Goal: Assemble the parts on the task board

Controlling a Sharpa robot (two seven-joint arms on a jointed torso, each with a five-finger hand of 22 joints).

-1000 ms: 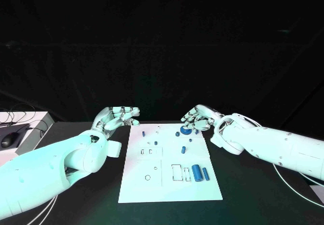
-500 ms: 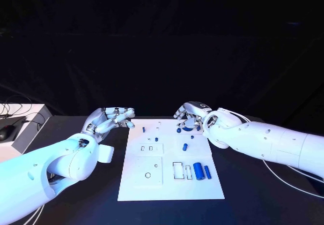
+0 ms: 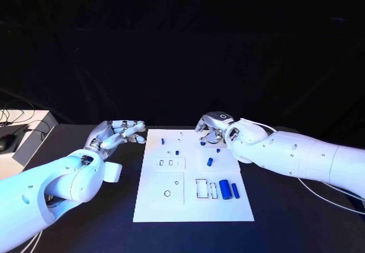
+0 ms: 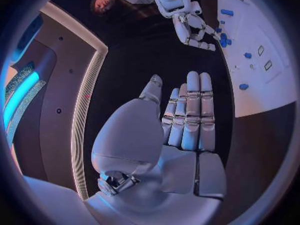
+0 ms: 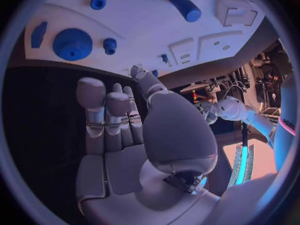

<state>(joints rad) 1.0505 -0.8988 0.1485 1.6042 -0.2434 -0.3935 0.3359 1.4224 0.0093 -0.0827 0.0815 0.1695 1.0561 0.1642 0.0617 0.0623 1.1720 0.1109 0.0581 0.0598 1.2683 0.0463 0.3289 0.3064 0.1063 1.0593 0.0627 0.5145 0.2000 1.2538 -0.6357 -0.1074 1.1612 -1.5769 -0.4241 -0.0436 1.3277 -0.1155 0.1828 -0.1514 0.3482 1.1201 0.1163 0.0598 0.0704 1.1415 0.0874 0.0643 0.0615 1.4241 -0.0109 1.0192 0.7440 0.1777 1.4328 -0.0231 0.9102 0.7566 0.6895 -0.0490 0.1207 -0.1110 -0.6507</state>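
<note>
White task board (image 3: 152, 203) — no legible writing, seemingly — both hands (image 3: 118, 134) (image 3: 213, 126) loose, holding nothing.

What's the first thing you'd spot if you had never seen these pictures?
The white task board in the middle of the black table, dotted with small blue parts. Next, two silver hands at its far corners: the left hand beside the board, the right hand over the blue gear.

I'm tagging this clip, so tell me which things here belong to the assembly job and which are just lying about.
Part of the job:
- task board
- large blue cylinder
- blue gear
- small blue pegs
- left hand and right hand, both holding nothing

Lying about:
- computer mouse and cables at the table's left
</note>
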